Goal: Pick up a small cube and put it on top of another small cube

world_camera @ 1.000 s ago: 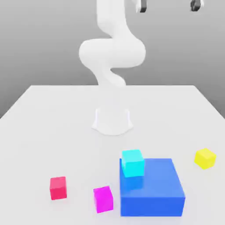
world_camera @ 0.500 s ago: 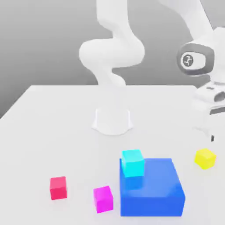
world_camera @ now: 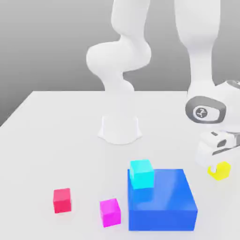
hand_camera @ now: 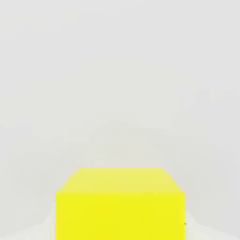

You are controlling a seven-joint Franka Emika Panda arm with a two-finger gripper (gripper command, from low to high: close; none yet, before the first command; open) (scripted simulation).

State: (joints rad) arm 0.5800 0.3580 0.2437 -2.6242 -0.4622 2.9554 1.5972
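Tabletop (world_camera: 56, 122): flat, plain white, matte; its far edge runs straight across the exterior view, its side edges widen toward the camera.
Backdrop (world_camera: 47, 42): bare grey wall rising behind the tabletop's far edge, paler high up, darker just above the edge.
Light: soft and even over the tabletop, with faint, diffuse shading only.
Surface finish: no seams, marks or texture on the tabletop; the hand view shows the same smooth pale white.
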